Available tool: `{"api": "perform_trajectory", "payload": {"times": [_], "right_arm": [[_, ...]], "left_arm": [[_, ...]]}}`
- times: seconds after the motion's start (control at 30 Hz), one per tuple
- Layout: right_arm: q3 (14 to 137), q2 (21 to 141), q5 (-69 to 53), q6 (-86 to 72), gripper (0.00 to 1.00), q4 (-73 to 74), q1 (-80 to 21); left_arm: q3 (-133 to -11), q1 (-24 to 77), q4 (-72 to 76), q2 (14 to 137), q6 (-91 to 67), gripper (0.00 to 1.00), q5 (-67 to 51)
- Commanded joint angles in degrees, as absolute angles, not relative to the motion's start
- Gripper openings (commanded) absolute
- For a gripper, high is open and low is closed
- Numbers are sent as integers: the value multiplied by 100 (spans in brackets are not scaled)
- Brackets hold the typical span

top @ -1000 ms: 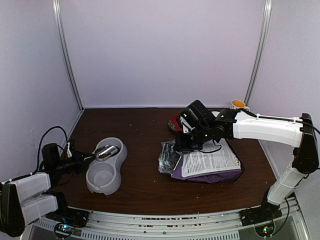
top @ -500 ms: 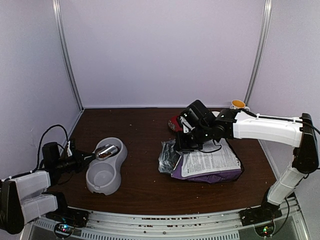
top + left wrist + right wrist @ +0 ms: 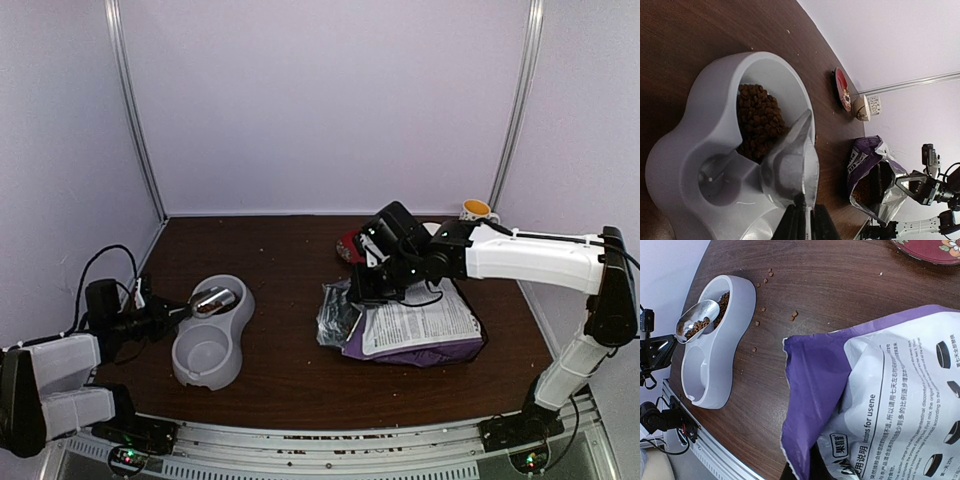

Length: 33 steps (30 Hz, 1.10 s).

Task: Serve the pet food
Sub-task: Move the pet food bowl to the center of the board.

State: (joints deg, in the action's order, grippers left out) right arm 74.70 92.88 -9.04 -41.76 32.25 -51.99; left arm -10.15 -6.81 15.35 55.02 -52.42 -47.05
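1. Brown pet food (image 3: pixel 757 120) lies in the farther well of the grey double bowl (image 3: pixel 685 150); stray pellets dot the table (image 3: pixel 840 270).
2. Left fingers (image 3: pixel 812 226), narrow, pinch the handle of the metal scoop (image 3: pixel 790 165), which hangs over that well.
3. Right fingers (image 3: pixel 362 288), closed, grip the purple bag (image 3: pixel 815 390).

The right arm (image 3: pixel 530 258) is showing a white shell between black joints, and a black cable (image 3: pixel 432 298) is looping beneath its black wrist block. The left arm (image 3: pixel 62 372) is showing two white segments capped in black, another black lead (image 3: pixel 100 262) arching over its wrist. The left gripper (image 3: pixel 804 216) is showing black fingers (image 3: pixel 790 226). Red and green lights (image 3: pixel 527 460) are glowing on the black bases (image 3: pixel 150 435) at the desk's (image 3: pixel 280 375) near edge.
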Motion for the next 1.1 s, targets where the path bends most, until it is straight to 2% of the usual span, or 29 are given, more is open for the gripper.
{"api": "perform_trajectory", "payload": {"times": [0.0,0.47,1.07], "right_arm": [[7348,9150,-756,-4149,0,3358,-5076],[7227,9138,-782,-4132,0,3299,-4990],[6938,9065,-894,-4062,0,3190,-4717]], "left_arm": [[-1281,-735,1358,5708,-5075,0,-4459],[-1582,-91,2427,6858,-5475,0,-4172],[-2724,581,3574,8612,-6081,0,-3833]]}}
